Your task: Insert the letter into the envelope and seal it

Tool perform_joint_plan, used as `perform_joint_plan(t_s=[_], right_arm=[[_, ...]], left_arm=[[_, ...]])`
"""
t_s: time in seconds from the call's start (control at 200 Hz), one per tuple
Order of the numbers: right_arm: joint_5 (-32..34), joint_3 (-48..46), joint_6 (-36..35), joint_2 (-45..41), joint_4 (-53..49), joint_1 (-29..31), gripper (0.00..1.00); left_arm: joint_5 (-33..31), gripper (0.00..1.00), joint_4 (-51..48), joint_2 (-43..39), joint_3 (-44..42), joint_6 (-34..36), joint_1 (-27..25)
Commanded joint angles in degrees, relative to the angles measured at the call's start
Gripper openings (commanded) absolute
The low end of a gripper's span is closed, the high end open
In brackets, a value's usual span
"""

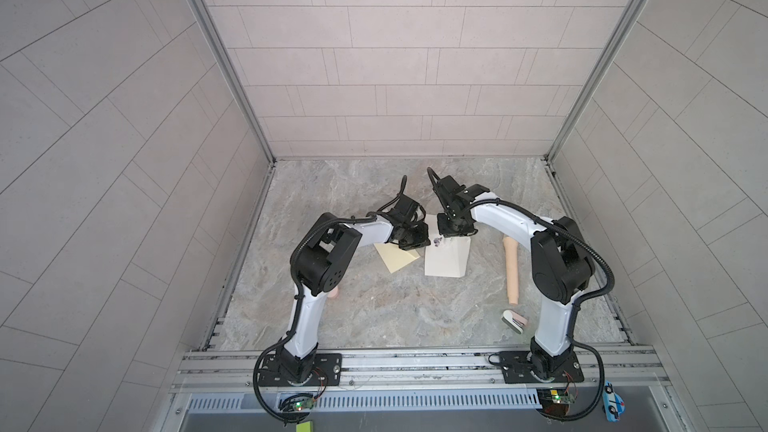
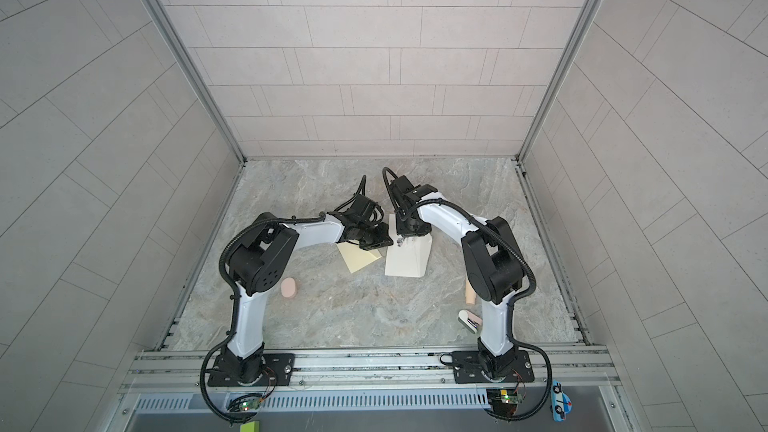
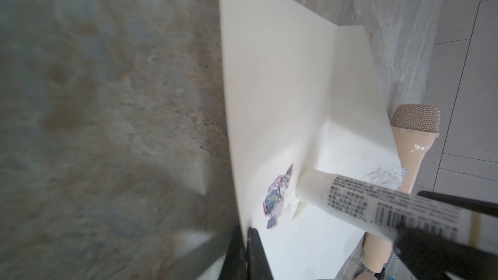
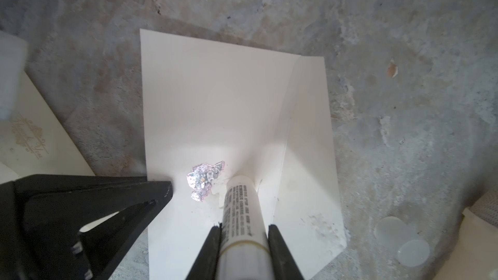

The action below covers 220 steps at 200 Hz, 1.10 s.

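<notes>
Now, in both top views the envelope (image 1: 442,263) (image 2: 405,261) lies flat near the middle of the table (image 1: 374,317), a little toward the far edge. One narrow side panel is set off by a crease. The left gripper (image 1: 413,245) stands at the envelope's left edge, and the right gripper (image 1: 453,234) is above its far end. A yellow paper (image 1: 395,259) lies just beside the envelope on the left, partly under the left gripper. A beige microphone (image 1: 511,272) lies further to the right, toward the right edge of the table.

From the left wrist camera, the fingers (image 3: 256,254) of the left gripper are pressed together, and the edge of the envelope is pinched between them. Near them on the envelope is a small glittery sticker (image 3: 277,200). The tip of a glue stick (image 3: 350,200) touches the paper just beside this sticker, in a white blob of glue. The head of the microphone (image 3: 415,125) shows behind the envelope.

From the right wrist camera, the right gripper (image 4: 244,228) pinches the glue stick (image 4: 239,211) between its two fingers. The stick leans down onto the envelope (image 4: 215,90), next to the sticker (image 4: 204,180). The tip of the left gripper (image 4: 161,187) sits on the envelope's edge, near the sticker. The yellow paper (image 4: 40,152) carries gold lettering and lies apart from the envelope. A rough white smear (image 4: 323,227) marks the side panel near its corner.
</notes>
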Motion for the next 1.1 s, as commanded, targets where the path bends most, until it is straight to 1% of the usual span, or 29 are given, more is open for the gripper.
perform_joint_plan(t_s=[0.0,0.06,0.125,0.2,0.235,0.33,0.355,0.53,0.645,0.761,0.896,1.096], right_arm=[[7.3,-3.2,-0.5,3.0,-5.3,-2.1,0.00],[6.4,-3.2,-0.6,2.5,-4.8,-2.0,0.00],[3.3,-3.7,-1.1,0.7,-2.1,-2.1,0.00],[-1.3,-6.1,-1.0,-4.1,3.6,-2.2,0.00],[-2.5,-7.2,-0.6,-6.8,6.4,-2.4,0.00],[-2.2,-9.4,0.4,-13.7,10.9,-3.2,0.00],[-2.0,-9.8,0.8,-15.2,11.5,-3.6,0.00],[-0.8,-16.3,3.1,-22.3,16.6,-7.9,0.00],[-1.7,-21.1,4.3,-23.6,19.8,-11.2,0.00],[-5.2,-24.8,4.9,-23.3,24.2,-13.9,0.00],[-7.2,-27.9,4.8,-23.4,29.8,-14.3,0.00],[-7.1,-32.9,6.7,-24.0,35.1,-14.3,0.00]], left_arm=[[-2.1,0.00,-6.0,-1.6,-1.9,1.5,0.3],[-2.1,0.00,-6.0,-1.7,-1.8,1.5,0.3],[-2.3,0.00,-6.0,-1.8,-1.9,1.4,0.3],[-2.4,0.00,-5.6,-2.0,-2.0,0.7,0.3],[-2.1,0.00,-4.9,-2.1,-2.3,0.3,0.5],[-1.1,0.00,-2.3,-2.4,-3.2,-0.9,1.2],[-0.9,0.00,-1.9,-2.5,-3.4,-2.6,1.4],[0.2,0.00,-0.9,-3.1,-3.2,-3.5,1.9],[0.4,0.00,-0.9,-3.3,-2.9,-3.6,1.9],[0.3,0.00,-0.8,-3.4,-2.9,-3.5,1.9],[0.4,0.00,-0.9,-3.4,-2.9,-3.5,1.9],[0.4,0.00,-0.8,-3.2,-2.9,-3.6,1.8]])
